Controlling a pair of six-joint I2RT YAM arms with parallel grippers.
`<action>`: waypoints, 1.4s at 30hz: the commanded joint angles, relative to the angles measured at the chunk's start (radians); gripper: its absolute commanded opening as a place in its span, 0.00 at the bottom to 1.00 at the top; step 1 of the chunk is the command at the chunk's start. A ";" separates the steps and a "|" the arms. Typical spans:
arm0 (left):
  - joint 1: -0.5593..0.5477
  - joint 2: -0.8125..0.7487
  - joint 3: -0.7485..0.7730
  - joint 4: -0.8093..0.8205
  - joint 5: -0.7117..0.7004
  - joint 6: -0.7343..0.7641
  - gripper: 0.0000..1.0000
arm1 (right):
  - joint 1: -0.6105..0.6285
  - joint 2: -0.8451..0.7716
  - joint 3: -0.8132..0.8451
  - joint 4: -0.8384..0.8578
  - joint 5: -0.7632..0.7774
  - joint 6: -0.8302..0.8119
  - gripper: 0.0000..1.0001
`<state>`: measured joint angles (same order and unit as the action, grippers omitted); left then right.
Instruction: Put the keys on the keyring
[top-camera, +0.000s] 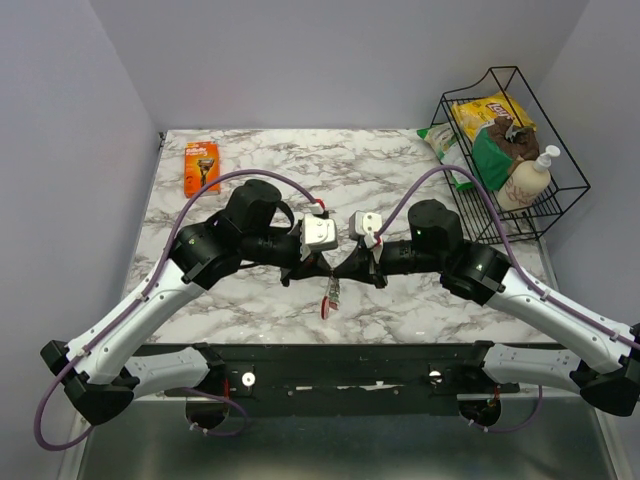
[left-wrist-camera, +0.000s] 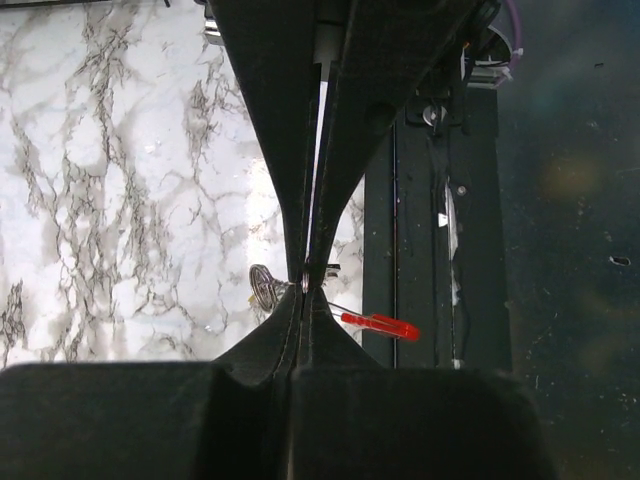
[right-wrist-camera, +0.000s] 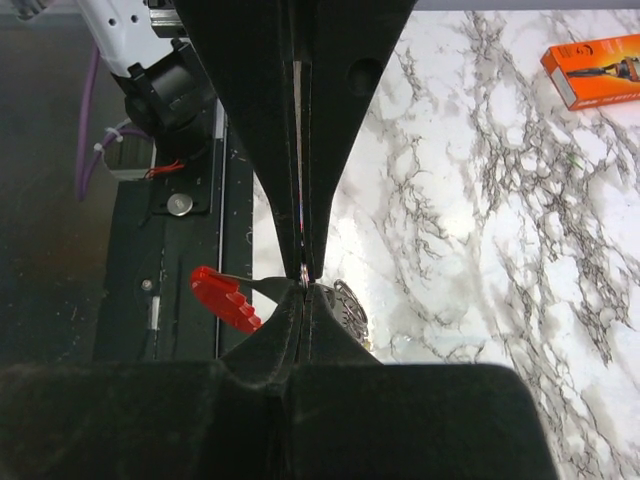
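Note:
My two grippers meet tip to tip above the middle of the marble table (top-camera: 250, 300). The left gripper (top-camera: 318, 266) (left-wrist-camera: 303, 290) is shut, and so is the right gripper (top-camera: 345, 264) (right-wrist-camera: 305, 285). Both pinch the top of the keys (top-camera: 332, 290), a small silvery bunch hanging just below the fingertips. Its red tag (top-camera: 327, 308) (left-wrist-camera: 380, 325) (right-wrist-camera: 225, 298) sticks out toward the near edge. A round wire ring (left-wrist-camera: 263, 285) (right-wrist-camera: 350, 305) shows on the far side of the fingers. The keyring is visible; I can make it out beside the fingertips.
An orange razor pack (top-camera: 201, 167) (right-wrist-camera: 595, 68) lies at the far left of the table. A black wire basket (top-camera: 560, 190) at the far right holds a chip bag, a soap pump bottle and other items. The black mounting rail (top-camera: 330, 365) runs along the near edge.

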<state>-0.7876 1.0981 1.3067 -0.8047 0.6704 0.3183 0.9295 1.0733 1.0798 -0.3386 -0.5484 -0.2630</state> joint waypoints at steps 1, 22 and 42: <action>-0.002 -0.010 -0.014 0.047 0.014 -0.012 0.00 | 0.003 -0.019 0.005 0.059 0.030 0.008 0.07; -0.001 -0.345 -0.512 0.973 -0.020 -0.292 0.00 | -0.006 -0.251 -0.170 0.270 0.220 0.100 0.61; -0.001 -0.305 -0.537 1.177 0.063 -0.360 0.00 | -0.008 -0.219 -0.169 0.266 0.056 0.094 0.09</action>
<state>-0.7876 0.7914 0.7811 0.2665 0.6941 -0.0067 0.9272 0.8417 0.9222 -0.0963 -0.4549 -0.1703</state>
